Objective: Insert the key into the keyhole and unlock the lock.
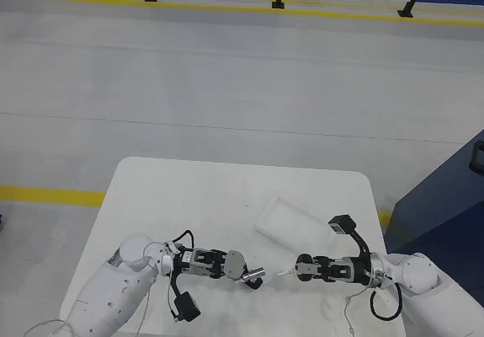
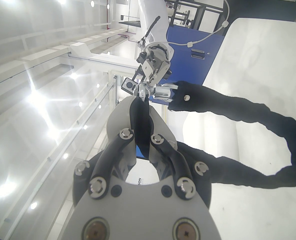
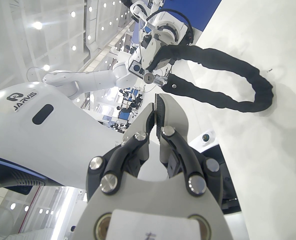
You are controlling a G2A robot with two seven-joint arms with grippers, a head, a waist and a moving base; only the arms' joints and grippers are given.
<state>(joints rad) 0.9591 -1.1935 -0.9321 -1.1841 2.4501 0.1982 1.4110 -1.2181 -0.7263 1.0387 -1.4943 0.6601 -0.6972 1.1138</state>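
My left gripper (image 2: 141,104) is shut on the black fabric-sleeved chain lock (image 2: 262,116), gripping it just behind its chrome lock cylinder (image 2: 161,92). The sleeve's loop curves down onto the white table (image 2: 250,51). In the top view the cylinder (image 1: 255,273) points right, toward my right gripper (image 1: 297,271). That gripper is shut on a thin pale key (image 1: 284,274), whose tip stands a short gap from the cylinder. In the right wrist view the fingers (image 3: 160,106) are pressed together, and the round keyhole face (image 3: 148,78) lies just beyond them.
A flat white tray (image 1: 288,223) lies on the table behind the grippers. A blue cabinet (image 1: 469,194) stands off the table's right side. Both grippers work near the front edge of the table (image 1: 183,194).
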